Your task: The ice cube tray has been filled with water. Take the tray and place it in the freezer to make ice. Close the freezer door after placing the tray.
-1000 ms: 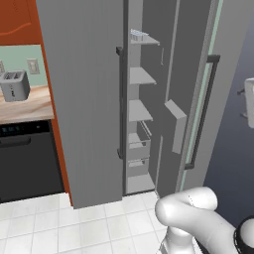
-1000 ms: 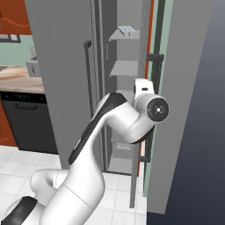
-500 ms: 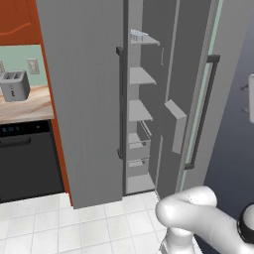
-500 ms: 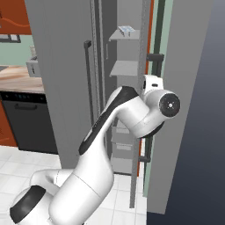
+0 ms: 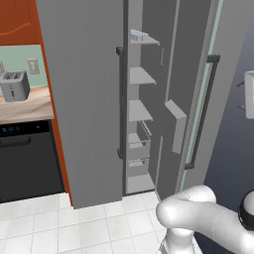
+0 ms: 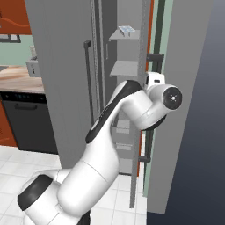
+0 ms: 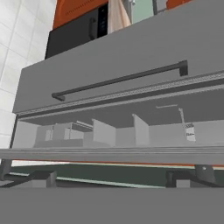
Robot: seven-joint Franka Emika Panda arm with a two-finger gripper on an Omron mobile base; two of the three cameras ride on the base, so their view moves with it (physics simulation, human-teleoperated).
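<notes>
- Looking through the left base view, I find the ice cube tray (image 5: pixel 140 35) on the top shelf (image 5: pixel 145 41) of the freezer (image 5: pixel 149 114). It reads as a small, flat, pale white-blue slab with faint cell edges along its top. It lies level, and its long axis seems to run across the shelf from left toward right, though it is too small for me to be sure. The freezer door (image 5: pixel 225 89) stands ajar on the right with its dark bar handle (image 5: pixel 203 111) upright, and the plain fridge door (image 5: pixel 84 99) on the left is shut. A toaster (image 5: pixel 14 85) sits on the counter (image 5: pixel 25 105) at far left, above the black dishwasher (image 5: pixel 27 161).
- From the right base view, I see the same tray (image 6: pixel 126 30) high up on the top shelf, pale and flat, with its near end toward the shelf's front edge. The white arm (image 6: pixel 118 127) bends up in front of the freezer opening, its wrist close beside the freezer door's inner edge.
- On the hand view, rolled sideways, I see the tray (image 7: pixel 189 131) as a pale speck at right, beyond the rightmost shelf. The plain door's handle (image 7: pixel 120 78) crosses the picture above. I can see the claw's fingers at the bottom, and its jaws stand wide apart with nothing held.
</notes>
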